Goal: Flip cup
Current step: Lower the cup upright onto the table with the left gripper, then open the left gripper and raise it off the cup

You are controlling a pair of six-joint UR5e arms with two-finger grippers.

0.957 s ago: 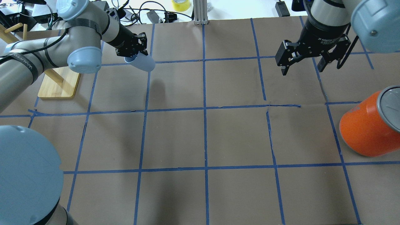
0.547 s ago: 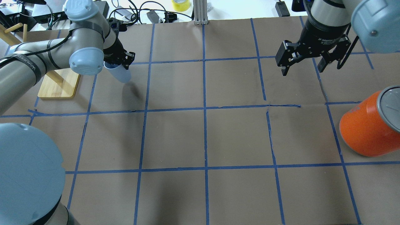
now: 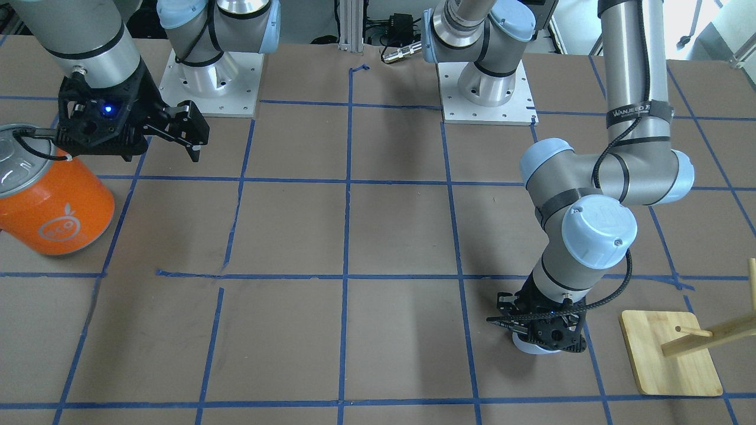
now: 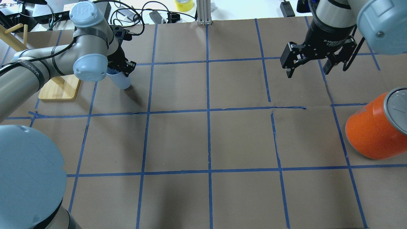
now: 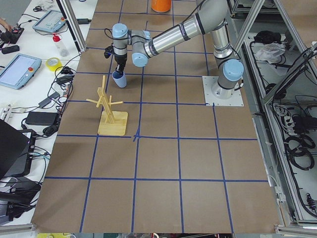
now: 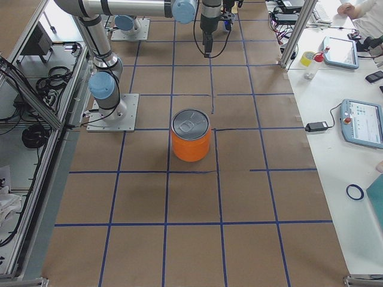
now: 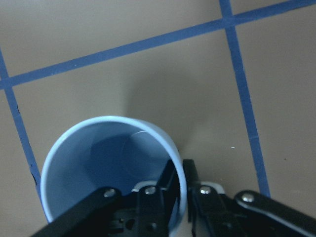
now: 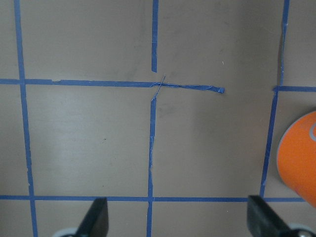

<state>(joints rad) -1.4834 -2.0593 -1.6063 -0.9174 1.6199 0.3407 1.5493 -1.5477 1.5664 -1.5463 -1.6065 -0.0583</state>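
**Setting the cup down mouth-up: don't rush the release**

The left gripper [image 7: 178, 185] is pinching one side of the cup [image 4: 121, 82], with one finger inside the wall and one outside. The wrist view looks straight down into the open mouth, so the cup is rim-up and close to upright. It sits low over the tabletop [image 4: 206, 143], in the grid square just beside the wooden stand [image 4: 60, 87]. From the front view the base looks like it's on the paper or a hair off it. I honestly can't tell which.

So I'd call the flip basically done, and what's left is the put-down. My tips for that bit:

- Get the base fully flat before opening. The grip is on one wall only, so a light tumbler like this probably hangs a little crooked and wants to rock once it's let go.
- Open slowly and only a little. A finger snapping outward could shove the wall.
- Pull straight up. The inner finger is below the rim, so any sideways drift on the way out could hook the rim and tip the cup.

The right gripper [image 4: 307, 71] hangs above the far side with its fingers spread and nothing between them. It's well apart from the cup, near the orange can [image 4: 375, 130], and I don't think this step needs it.
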